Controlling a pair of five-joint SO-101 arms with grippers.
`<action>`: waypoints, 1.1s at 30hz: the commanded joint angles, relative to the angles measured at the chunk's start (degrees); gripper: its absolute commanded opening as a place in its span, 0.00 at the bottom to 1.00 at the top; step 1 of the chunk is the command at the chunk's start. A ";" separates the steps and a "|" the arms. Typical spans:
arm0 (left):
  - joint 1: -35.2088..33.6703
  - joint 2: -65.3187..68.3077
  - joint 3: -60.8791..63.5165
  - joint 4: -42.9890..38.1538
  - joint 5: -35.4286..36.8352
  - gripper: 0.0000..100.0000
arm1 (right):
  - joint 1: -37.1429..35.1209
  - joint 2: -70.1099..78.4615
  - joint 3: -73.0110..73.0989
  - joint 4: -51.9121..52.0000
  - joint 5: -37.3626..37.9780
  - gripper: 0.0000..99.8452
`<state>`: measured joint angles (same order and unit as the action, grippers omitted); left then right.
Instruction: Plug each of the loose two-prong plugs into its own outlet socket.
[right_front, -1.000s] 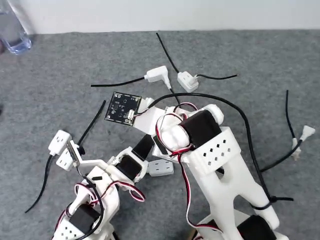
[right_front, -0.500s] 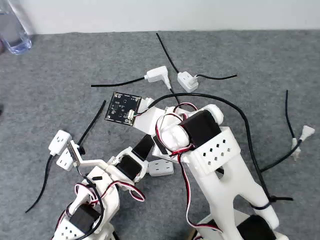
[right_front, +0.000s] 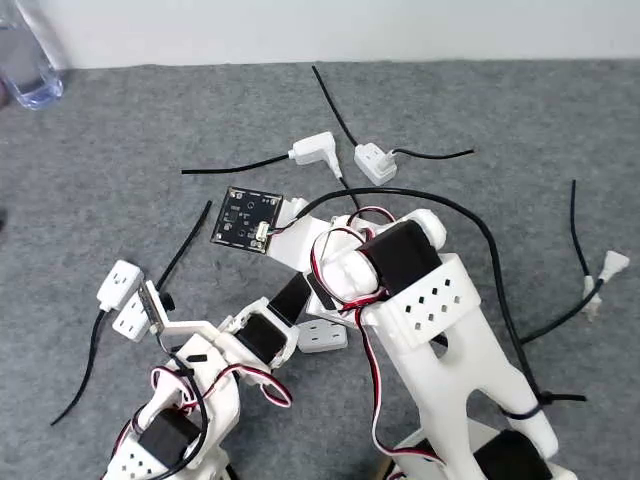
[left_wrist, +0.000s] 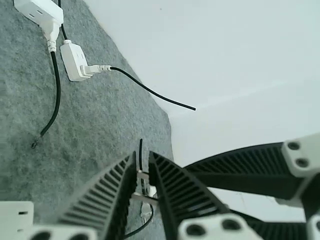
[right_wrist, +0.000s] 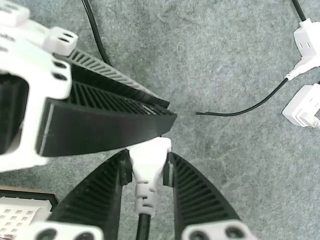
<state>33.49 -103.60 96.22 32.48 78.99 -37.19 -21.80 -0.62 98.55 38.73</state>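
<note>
Plug (right_wrist: 148, 167) (white, black cord) sat clenched in my right pincer (right_wrist: 147, 157) over the grey tabletop (right_wrist: 225, 65), nose just beside the left pincer (left_wrist: 142, 159), whose jaws I saw closed to a slit.

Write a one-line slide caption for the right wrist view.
Right tool grips a white two-prong plug over the grey carpet, tip to tip with the left tool.

No legible text, no labels, numbers or signs on any surface
</note>
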 joint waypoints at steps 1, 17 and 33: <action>3.60 -0.35 0.13 1.49 0.18 0.04 | -0.57 -2.07 -4.40 -1.45 -0.70 0.01; 3.87 -0.09 0.13 1.67 0.18 0.04 | -0.84 -1.63 -7.82 0.31 -1.23 0.01; 3.96 -0.09 0.13 1.67 0.18 0.04 | -0.92 -1.54 -8.00 -0.22 -1.49 0.01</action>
<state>33.93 -103.60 96.13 32.66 78.99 -37.27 -21.80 -2.29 99.60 38.11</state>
